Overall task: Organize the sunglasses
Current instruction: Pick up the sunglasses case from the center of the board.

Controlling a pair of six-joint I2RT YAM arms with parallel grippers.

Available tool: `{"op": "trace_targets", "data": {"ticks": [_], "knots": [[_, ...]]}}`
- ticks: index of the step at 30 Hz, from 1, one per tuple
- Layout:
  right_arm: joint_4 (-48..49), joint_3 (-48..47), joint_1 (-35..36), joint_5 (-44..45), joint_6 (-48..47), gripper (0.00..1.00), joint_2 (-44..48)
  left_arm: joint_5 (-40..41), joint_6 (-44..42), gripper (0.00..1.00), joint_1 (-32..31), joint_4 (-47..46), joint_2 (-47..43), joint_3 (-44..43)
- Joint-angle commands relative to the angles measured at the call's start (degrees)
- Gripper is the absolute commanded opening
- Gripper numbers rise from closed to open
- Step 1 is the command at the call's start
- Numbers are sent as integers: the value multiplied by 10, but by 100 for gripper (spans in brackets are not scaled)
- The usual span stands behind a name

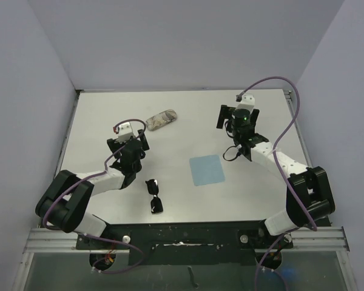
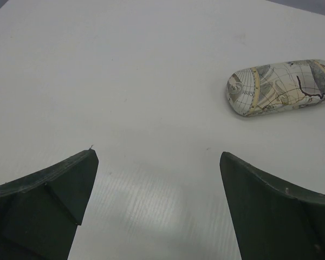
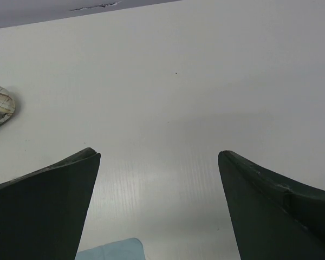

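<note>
My left gripper (image 2: 157,157) stands wide, with only bare white table (image 1: 188,106) showing between its fingers. My right gripper (image 3: 158,154) is spread just as wide and holds nothing either.

I count one pair of sunglasses, one case and one cloth. From the left gripper, the patterned case (image 2: 281,86) lies at about one o'clock, near but apart. The sunglasses (image 1: 155,195) lie behind it at about five o'clock, close to the table's near edge and just beside my left forearm (out of both wrist views). The blue cloth (image 1: 207,170) sits at about seven o'clock from the right gripper, mid-table, well apart from the sunglasses. Ahead of both grippers, open surface runs to the far edge and walls.
</note>
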State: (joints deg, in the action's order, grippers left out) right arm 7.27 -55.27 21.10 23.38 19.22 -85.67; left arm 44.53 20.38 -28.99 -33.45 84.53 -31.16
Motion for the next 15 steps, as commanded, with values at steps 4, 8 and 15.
{"op": "trace_targets", "data": {"ticks": [4, 8, 15], "knots": [[32, -6, 3, 8, -6, 98, 23, 3, 5, 98, 0, -20, -11, -17], [43, 3, 3, -2, -7, 98, 30, 4, 7, 98, 0, -20, -10, -18], [61, 12, -4, -54, 10, 98, 30, 12, 22, 98, 1, -22, -3, -22]]}}
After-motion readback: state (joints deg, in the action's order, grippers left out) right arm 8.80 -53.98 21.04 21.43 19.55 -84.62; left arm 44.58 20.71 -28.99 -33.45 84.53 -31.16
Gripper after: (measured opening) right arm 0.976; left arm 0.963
